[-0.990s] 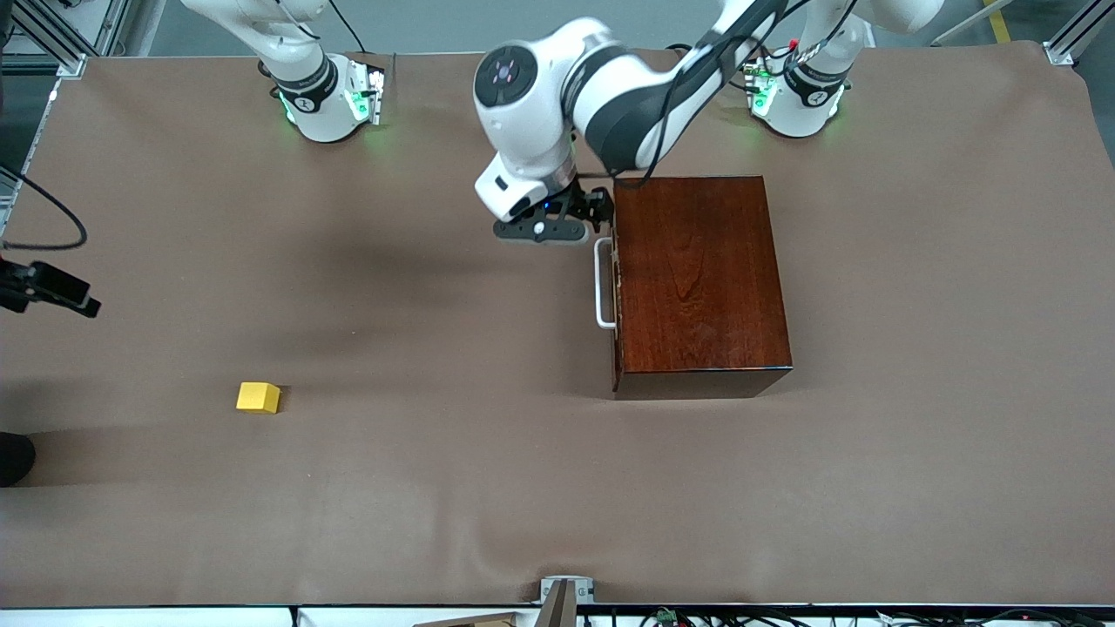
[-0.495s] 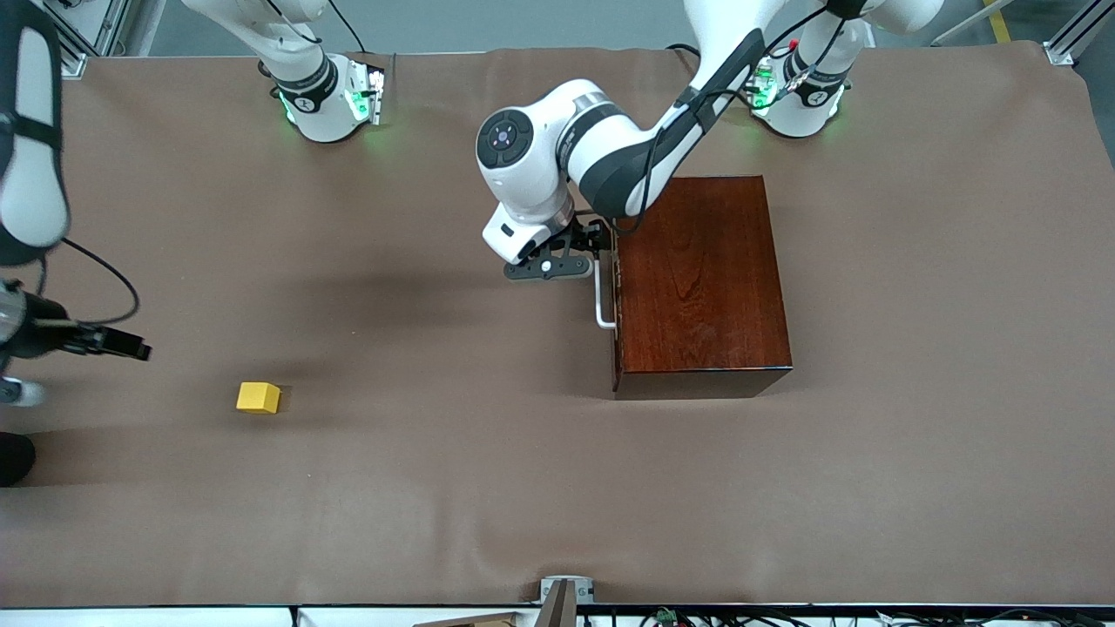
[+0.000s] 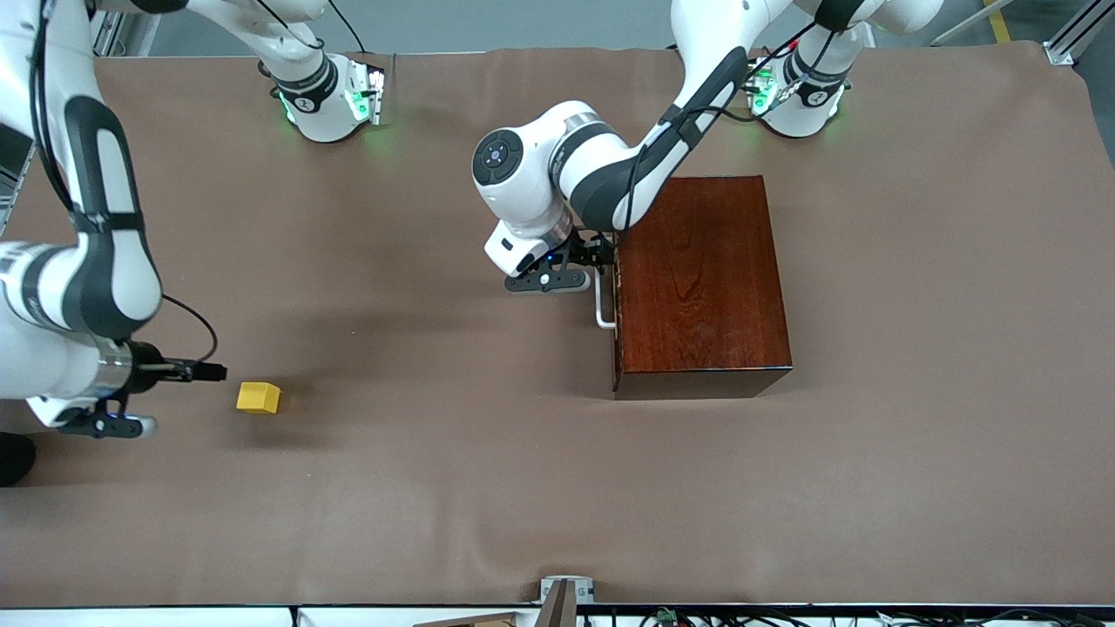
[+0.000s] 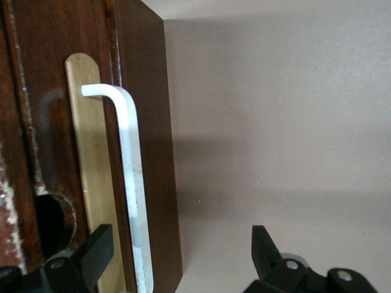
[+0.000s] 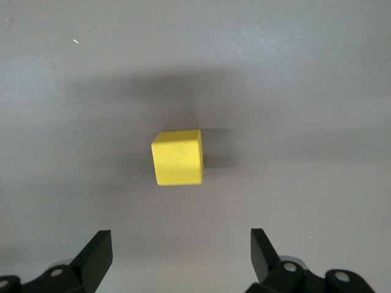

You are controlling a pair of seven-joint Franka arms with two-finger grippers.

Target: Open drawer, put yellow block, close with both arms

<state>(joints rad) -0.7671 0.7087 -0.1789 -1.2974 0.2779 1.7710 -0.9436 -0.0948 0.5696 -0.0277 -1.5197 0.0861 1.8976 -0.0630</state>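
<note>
The reddish-brown wooden box [image 3: 701, 274] stands near the left arm's base, its drawer shut, with the white bar handle [image 3: 601, 312] on the side toward the right arm's end. My left gripper [image 3: 599, 256] is at the handle's upper part. In the left wrist view the gripper [image 4: 180, 251] is open, and the handle [image 4: 131, 195] runs between the fingers, close to one fingertip [image 4: 96, 247], not clamped. The yellow block [image 3: 259, 398] lies on the mat toward the right arm's end. My right gripper [image 3: 207, 372] is open over the mat beside it; the right wrist view shows the block [image 5: 178, 157] just ahead of the gripper [image 5: 181, 250].
A brown mat [image 3: 453, 488] covers the whole table. A light-wood strip [image 4: 91, 171] and a round hole [image 4: 52, 217] show on the dark drawer front beside the handle. A metal bracket [image 3: 564, 594] sits at the table edge nearest the front camera.
My right arm has swung in from the table's end and brought its gripper next to the yellow block. My left gripper has moved along the handle, toward the front camera.
</note>
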